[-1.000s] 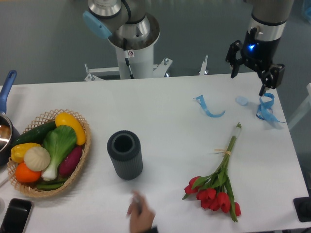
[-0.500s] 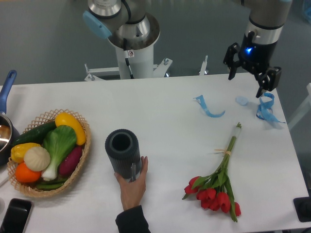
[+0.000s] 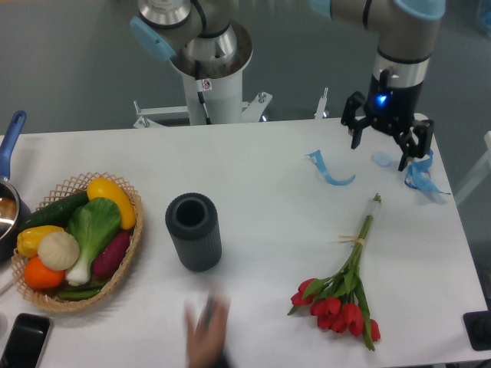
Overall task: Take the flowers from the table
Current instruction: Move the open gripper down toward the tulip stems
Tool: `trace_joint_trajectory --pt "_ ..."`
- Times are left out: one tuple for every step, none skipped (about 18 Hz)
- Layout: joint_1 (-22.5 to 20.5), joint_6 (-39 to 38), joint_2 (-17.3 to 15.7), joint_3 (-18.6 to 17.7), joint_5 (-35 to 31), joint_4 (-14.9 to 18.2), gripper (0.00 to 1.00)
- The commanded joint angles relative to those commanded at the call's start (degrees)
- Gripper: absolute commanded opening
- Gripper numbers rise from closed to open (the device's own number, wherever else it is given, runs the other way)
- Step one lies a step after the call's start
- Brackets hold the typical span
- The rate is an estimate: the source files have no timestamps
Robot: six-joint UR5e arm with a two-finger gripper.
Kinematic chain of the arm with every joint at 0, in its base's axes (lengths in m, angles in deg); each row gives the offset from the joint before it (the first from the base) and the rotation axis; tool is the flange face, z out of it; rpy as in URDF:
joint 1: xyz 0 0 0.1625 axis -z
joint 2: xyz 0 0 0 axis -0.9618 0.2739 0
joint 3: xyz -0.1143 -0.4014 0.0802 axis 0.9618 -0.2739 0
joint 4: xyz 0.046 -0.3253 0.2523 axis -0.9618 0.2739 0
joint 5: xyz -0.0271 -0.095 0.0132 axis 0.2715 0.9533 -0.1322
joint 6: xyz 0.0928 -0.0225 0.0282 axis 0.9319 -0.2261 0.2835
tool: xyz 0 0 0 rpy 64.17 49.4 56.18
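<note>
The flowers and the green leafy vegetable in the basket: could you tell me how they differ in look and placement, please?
The flowers lie directly on the white table, right of the dark cylinder; the green leafy vegetable sits in the wicker basket among other produce. The flowers have red heads on thin green stems tied with a pale band; the vegetable has broad green leaves on a thick white stalk. Both lie on their sides, and the gripper touches neither.

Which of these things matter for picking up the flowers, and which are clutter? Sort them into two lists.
For the job:
- flowers, lying flat
- table under them
- gripper, jaws open, above the far right edge, nothing held

Just lying about:
- dark ribbed vase
- basket of vegetables
- blue ribbon strips
- phone
- blurred hand at the near edge
</note>
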State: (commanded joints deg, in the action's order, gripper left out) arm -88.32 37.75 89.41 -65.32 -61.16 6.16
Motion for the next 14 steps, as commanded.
trace_joint_trajectory --pt "0.1 -0.3 0.5 0.0 0.1 0.0 1.00" --pt "0.5 -1.7 1.2 0.0 0.1 0.0 1.00" --pt "1.1 -3.7 2.1 0.2 0.1 -0.1 1.00" --pt "1.6 -5.3 3.1 0.5 0.1 -0.4 1.00" --pt "1.9 -7.4 4.3 0.6 0.0 -2.4 1.00" --pt "2.5 -8.8 5.4 0.5 -0.1 -4.5 1.00" --pt "2.8 -11.0 6.7 0.4 -0.1 -6.5 1.00" --pt "2.8 -13.2 7.8 0.4 -0.3 -8.1 1.00" --pt "2.8 -14.8 8.9 0.4 -0.3 -9.3 1.00" --pt "2.9 -15.3 9.8 0.5 -0.3 -10.1 1.00" --pt "2.9 -15.1 10.4 0.5 -0.3 -10.5 1.00" --pt "2.8 -14.9 11.1 0.5 -0.3 -10.5 1.00" --pt "2.8 -14.9 11.9 1.0 -0.3 -11.0 1.00" --pt "2.8 -14.9 13.2 1.5 -0.3 -12.0 1.00"
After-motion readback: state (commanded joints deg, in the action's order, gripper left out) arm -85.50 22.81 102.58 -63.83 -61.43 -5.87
